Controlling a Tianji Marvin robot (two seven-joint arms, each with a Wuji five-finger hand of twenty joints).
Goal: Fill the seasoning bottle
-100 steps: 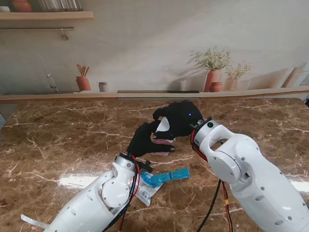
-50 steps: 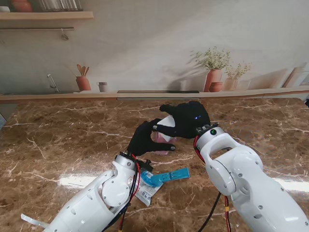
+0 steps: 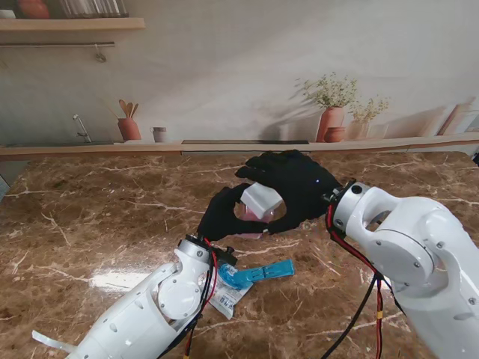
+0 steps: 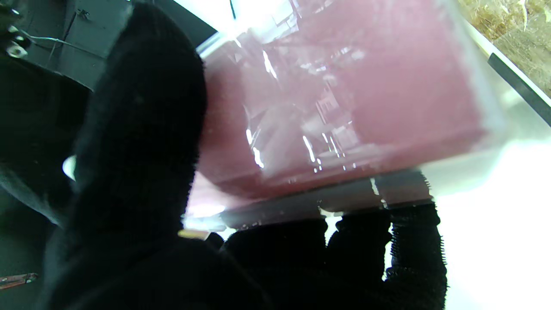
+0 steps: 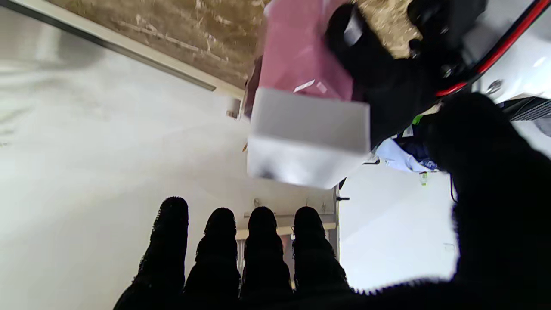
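Observation:
My left hand (image 3: 222,217) is shut on a clear seasoning bottle (image 3: 250,218) holding pink contents, just above the table's middle. The pink body fills the left wrist view (image 4: 335,99), my black-gloved fingers (image 4: 137,142) wrapped round it. Its white square lid (image 3: 262,200) sits on top and points toward my right hand (image 3: 296,187). That hand curls around the lid, fingers on the far side and thumb on the near side, apart from it. In the right wrist view the lid (image 5: 308,133) hangs free between my spread fingers (image 5: 258,245) and thumb.
A blue and white seasoning packet (image 3: 254,275) lies flat on the brown marble table (image 3: 90,224), nearer to me beside my left wrist. At the table's far edge stands a backdrop wall (image 3: 224,75) with pictured pots and shelves.
My right forearm has swung to the right and the hand has turned and spread. The white lid, mostly covered before, now shows between its fingers. The left hand and bottle have stayed put.

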